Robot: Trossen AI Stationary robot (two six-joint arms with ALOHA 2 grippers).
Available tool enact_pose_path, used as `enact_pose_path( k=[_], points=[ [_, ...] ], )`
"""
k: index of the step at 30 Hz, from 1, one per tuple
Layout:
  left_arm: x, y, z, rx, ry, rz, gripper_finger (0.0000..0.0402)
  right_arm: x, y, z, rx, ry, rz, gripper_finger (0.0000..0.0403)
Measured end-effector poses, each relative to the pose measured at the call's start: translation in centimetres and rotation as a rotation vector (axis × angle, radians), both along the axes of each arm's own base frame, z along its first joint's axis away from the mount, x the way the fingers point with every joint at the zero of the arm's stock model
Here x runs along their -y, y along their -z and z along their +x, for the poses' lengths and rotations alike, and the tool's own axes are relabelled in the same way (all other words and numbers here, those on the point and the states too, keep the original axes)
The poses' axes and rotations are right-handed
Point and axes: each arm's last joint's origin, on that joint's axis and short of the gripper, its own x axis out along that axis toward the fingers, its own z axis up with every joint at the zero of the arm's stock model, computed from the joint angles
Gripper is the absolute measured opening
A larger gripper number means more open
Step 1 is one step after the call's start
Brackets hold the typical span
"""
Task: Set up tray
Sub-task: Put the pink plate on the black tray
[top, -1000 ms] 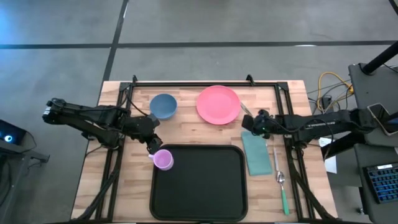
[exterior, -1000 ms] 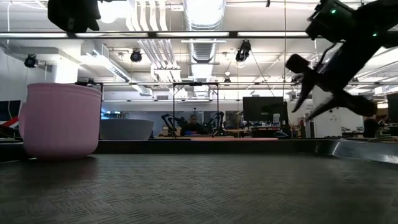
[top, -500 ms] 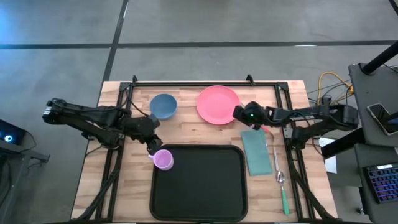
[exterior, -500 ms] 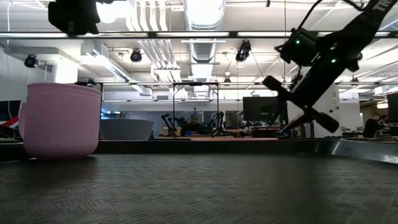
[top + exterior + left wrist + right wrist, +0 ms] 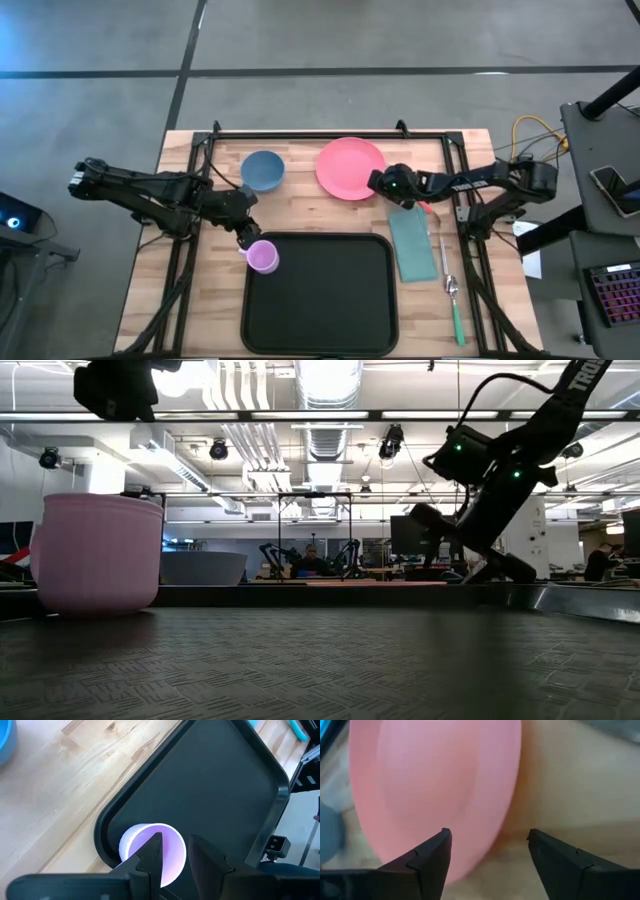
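Observation:
The black tray [image 5: 318,292] lies near the table's near edge. A pink cup [image 5: 262,257] stands upright by its base in the tray's far-left corner [image 5: 107,827]. My left gripper [image 5: 245,235] hovers above the cup [image 5: 97,552]; its fingers are slightly open and clear of the rim in the low view. The pink plate [image 5: 350,168] lies flat on the wood beyond the tray. My right gripper [image 5: 380,183] is wide open and low at the plate's right rim [image 5: 507,820], with one finger on each side of that edge.
A blue bowl [image 5: 262,170] sits left of the plate. To the right of the tray lie a folded teal napkin [image 5: 412,245] and a green-handled spoon [image 5: 453,300]. The tray floor [image 5: 320,660] is bare apart from the cup.
My right gripper has moved toward the table's left, from above the napkin's far end to the pink plate's right rim. It has come lower and opened wider. The cup and plate have not moved.

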Motion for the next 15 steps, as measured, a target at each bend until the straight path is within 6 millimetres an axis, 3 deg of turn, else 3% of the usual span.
enact_pose_path(
  k=[7,15],
  points=[
    [0.0,0.0,0.0,0.000,0.000,0.000,0.0075,2.0,0.9,0.2,0.056,0.077,0.010,0.0247],
    [0.0,0.0,0.0,0.000,-0.001,0.000,0.0075,3.1,1.9,0.7,0.067,0.131,0.036,0.0182]
  ],
)
